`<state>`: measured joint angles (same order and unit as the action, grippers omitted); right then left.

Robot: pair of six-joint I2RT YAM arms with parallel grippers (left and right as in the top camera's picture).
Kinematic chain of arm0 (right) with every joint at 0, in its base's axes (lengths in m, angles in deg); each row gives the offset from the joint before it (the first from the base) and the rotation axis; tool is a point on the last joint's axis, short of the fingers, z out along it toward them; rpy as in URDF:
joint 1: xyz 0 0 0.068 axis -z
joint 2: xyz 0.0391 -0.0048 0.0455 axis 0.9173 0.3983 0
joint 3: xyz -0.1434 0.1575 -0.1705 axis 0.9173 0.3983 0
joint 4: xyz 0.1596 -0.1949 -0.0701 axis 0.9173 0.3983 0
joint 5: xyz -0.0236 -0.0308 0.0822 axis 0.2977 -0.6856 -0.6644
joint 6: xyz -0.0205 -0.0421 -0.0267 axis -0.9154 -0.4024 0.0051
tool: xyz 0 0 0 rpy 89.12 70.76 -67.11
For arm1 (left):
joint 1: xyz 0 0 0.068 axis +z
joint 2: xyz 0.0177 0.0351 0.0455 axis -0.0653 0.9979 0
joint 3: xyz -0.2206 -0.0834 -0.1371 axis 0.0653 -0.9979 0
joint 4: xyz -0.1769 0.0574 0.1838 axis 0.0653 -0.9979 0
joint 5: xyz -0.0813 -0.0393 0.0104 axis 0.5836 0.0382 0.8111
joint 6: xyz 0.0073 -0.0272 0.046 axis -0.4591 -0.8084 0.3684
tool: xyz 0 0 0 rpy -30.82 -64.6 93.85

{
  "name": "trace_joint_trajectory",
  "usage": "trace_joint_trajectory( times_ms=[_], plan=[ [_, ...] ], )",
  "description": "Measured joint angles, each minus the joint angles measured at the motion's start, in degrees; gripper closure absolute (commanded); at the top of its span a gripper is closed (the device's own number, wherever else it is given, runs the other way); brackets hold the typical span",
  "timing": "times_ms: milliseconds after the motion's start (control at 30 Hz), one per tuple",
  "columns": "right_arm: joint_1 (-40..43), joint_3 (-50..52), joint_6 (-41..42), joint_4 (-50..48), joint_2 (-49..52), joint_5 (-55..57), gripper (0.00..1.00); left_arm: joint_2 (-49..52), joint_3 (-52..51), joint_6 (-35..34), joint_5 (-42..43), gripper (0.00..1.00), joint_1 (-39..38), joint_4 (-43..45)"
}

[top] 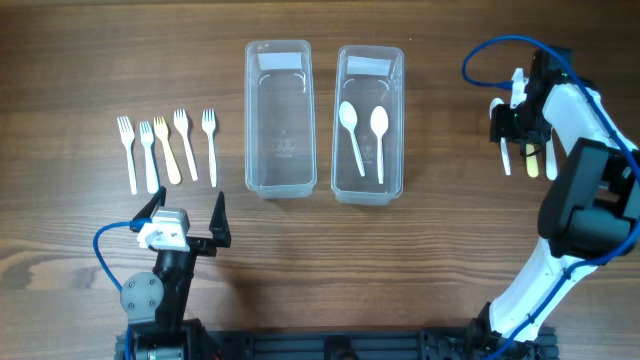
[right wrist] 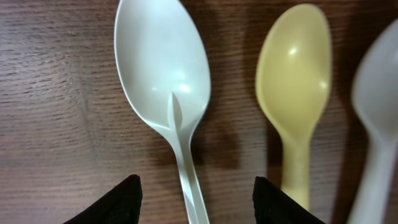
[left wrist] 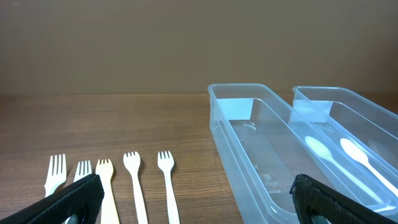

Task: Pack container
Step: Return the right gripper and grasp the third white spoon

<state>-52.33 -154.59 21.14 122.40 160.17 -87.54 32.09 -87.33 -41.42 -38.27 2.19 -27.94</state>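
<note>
Overhead view is showing two clear containers side by side, and the right container is holding two white spoons. Five forks are lying in a row to the left of the left container. The left gripper is waiting near the forks with its jaws wide apart. The right gripper is hanging low over a white spoon on the table. Its jaws are standing open on either side of the handle, and a yellow spoon is lying just beside.
</note>
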Motion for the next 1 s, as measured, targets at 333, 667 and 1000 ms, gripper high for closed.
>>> trace_joint_trajectory(
  times_ms=[333,667,1000],
  plan=[
    [0.0,0.0,0.15,-1.25,1.57,-1.16,0.75,0.0,0.0,0.0,0.0,0.0,0.0,0.0],
    [0.11,0.0,0.96,-2.14,1.68,-1.7,0.96,0.0,0.0,0.0,0.0,0.0,0.0,0.0],
    [-1.2,-0.35,1.92,-0.07,0.09,-6.93,0.96,0.0,0.0,0.0,0.0,0.0,0.0,0.0]
  ],
)
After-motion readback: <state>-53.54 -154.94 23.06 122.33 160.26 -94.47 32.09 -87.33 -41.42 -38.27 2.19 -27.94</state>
